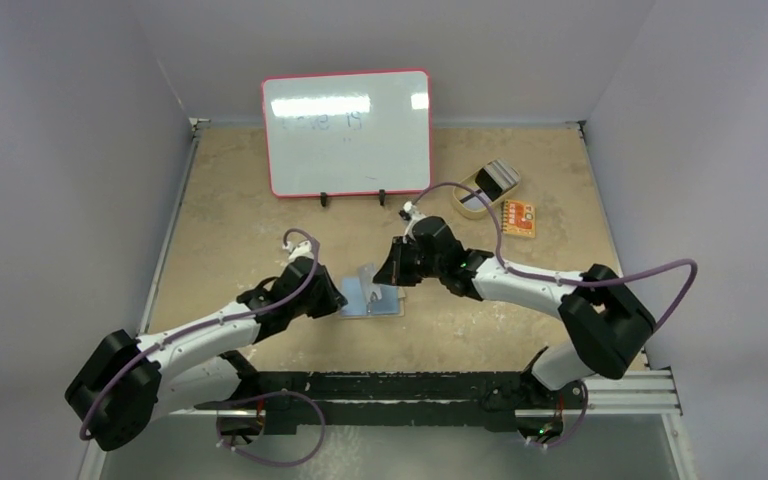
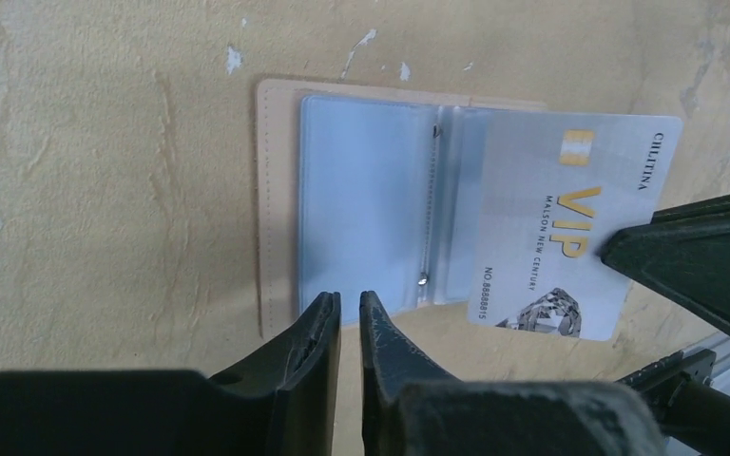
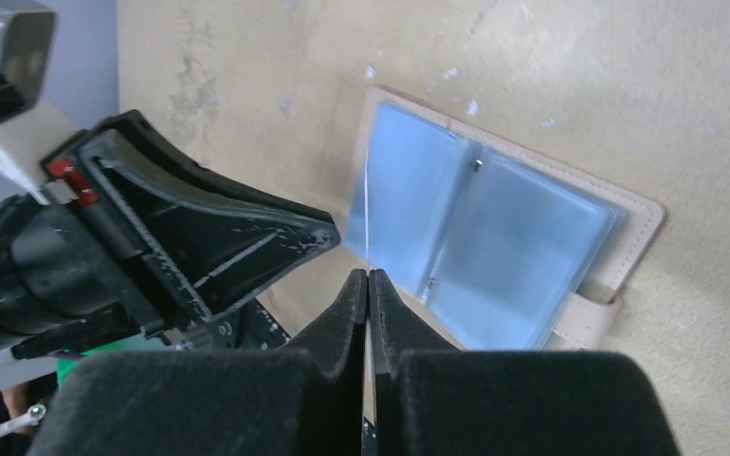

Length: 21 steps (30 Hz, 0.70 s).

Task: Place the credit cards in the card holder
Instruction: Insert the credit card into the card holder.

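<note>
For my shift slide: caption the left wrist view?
Right end effector holds silver VIP card at the open card holder's sleeves.

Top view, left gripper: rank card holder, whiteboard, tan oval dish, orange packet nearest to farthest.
1. card holder, table centre, right at the fingers of the left gripper.
2. whiteboard, standing at the back edge, straight ahead.
3. tan oval dish and orange packet, back right, side by side: too close to call.

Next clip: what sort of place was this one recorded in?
Probably a robot lab test cell, not a home or shop: plain grey walls box in a worn tan table, a small whiteboard is propped at the back, and a metal mounting rail runs along the near edge.
</note>
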Tool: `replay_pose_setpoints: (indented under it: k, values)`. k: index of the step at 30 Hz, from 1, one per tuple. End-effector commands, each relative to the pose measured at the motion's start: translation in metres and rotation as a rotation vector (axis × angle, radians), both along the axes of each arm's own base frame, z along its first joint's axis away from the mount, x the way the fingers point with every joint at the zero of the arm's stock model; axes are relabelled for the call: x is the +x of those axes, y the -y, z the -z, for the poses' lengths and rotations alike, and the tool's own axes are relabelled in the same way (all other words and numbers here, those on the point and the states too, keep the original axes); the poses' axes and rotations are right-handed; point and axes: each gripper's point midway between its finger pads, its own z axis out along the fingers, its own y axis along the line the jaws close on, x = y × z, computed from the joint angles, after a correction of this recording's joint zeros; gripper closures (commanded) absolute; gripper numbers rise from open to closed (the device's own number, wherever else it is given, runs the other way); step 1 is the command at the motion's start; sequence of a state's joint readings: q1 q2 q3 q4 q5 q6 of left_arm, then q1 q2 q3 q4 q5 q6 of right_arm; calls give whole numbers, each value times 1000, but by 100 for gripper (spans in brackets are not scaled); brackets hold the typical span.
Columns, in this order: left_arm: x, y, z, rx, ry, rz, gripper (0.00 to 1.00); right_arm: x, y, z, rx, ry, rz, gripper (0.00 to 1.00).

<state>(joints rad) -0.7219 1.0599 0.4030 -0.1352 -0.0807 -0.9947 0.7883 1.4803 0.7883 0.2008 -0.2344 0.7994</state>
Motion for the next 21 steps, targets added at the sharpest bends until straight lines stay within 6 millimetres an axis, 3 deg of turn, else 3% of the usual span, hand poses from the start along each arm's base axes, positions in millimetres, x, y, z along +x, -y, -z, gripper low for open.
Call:
replay_pose_setpoints:
  k: [1, 8, 21]
  values:
    - [3, -1, 2, -13, 29, -11, 89, -5, -3, 6, 31, -50, 11, 100]
    - [0, -9, 14, 28, 16, -19, 97, -7, 0, 23, 20, -87, 34, 100]
    - [-7, -19, 30, 64, -16, -36, 97, -10, 5, 52, -8, -187, 109, 100]
